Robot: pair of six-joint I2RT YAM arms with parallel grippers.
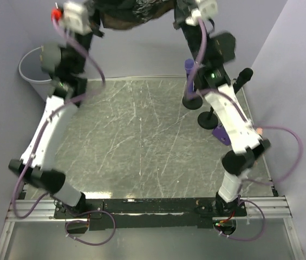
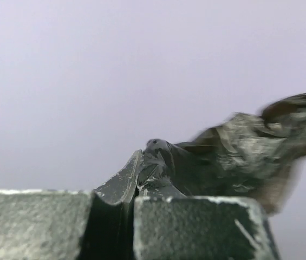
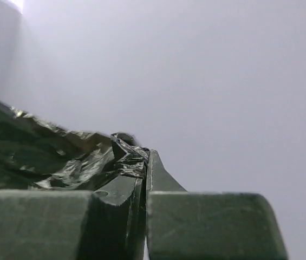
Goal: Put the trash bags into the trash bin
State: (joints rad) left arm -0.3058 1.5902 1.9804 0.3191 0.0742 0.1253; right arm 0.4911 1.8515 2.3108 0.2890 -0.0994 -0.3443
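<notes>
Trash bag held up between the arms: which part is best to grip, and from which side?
Probably a bunched fold at one end, coming in from that end. The trash bag is thin crumpled film, so a gathered edge pinches firmly; the left gripper and right gripper each hold such a fold.

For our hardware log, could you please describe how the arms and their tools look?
The left arm and right arm have white shells between black joints, with purple cables looping alongside. The left one also shows a red part near its wrist. The left tool and right tool have dark, scuffed fingers tapering to tips.
</notes>
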